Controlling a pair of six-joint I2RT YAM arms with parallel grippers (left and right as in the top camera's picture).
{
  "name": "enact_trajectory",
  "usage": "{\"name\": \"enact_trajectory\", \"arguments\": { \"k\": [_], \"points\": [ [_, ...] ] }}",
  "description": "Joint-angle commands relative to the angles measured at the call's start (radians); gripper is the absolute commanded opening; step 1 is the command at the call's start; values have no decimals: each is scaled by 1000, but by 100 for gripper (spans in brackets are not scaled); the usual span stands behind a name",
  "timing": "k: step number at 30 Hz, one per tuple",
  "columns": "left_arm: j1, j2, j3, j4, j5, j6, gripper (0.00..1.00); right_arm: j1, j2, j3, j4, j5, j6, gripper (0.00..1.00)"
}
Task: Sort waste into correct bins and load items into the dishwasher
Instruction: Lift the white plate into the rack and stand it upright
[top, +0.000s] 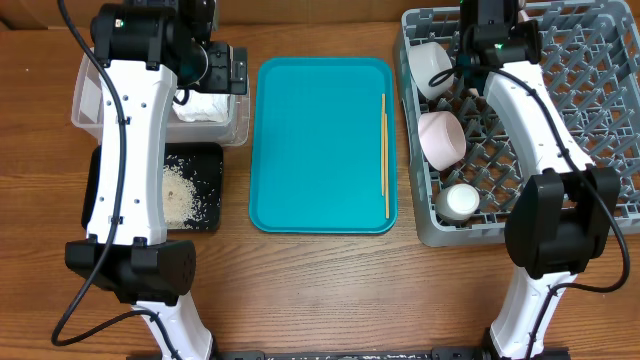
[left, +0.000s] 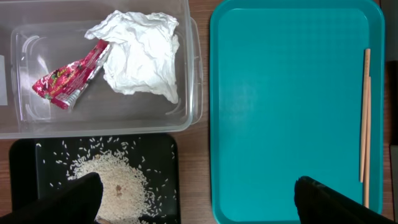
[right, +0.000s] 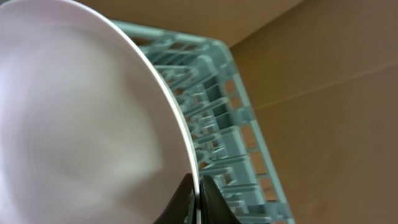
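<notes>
Cup (right: 81, 112) rim is pinched by the right gripper (right: 196, 198), with the grey dish rack (right: 217, 143) seen right behind it.
Left gripper (left: 198, 186) is held spread wide; napkin (left: 140, 53) and red wrapper (left: 65, 81) are seen in the clear tub (left: 194, 74), rice (left: 115, 180) is piled in the black tray (left: 25, 168), chopsticks (left: 365, 118) are laid on the teal tray (left: 286, 112).

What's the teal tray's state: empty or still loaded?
Not empty. The teal tray holds only the chopsticks, which lie flat side by side along its right edge in the overhead view. The rest of its surface is bare.
</notes>
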Motion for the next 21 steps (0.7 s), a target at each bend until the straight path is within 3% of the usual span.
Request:
{"name": "enact_trajectory", "arguments": {
  "k": [1, 2, 3, 4, 5, 10, 13, 17, 19, 21],
  "points": [
    [-8, 0, 13, 2, -10, -18, 100, 3, -1, -11, -3, -105, -2, 4],
    [-8, 0, 13, 2, -10, -18, 100, 3, -1, -11, -3, -127, 16, 9],
    [-8, 0, 13, 2, -10, -18, 100, 3, -2, -11, -2, -126, 55, 21],
    [-8, 0, 13, 2, -11, -18, 100, 3, -8, -10, -1, -126, 94, 42],
    [-8, 0, 13, 2, -10, -18, 100, 3, -14, -10, 0, -127, 131, 54],
    [-8, 0, 13, 2, -10, -18, 100, 3, -86, -6, 0, -206, 156, 87],
    [-8, 0, 13, 2, -11, -18, 100, 3, -166, -6, -3, -260, 159, 100],
    [-8, 0, 13, 2, -10, -18, 100, 5, -298, -6, -49, -365, 298, 100],
    [-8, 0, 13, 2, -11, -18, 100, 11, -360, -6, -103, -530, 393, 100],
    [-8, 0, 13, 2, -10, -18, 100, 15, -415, -6, -155, -829, 449, 100]
  ]
}}
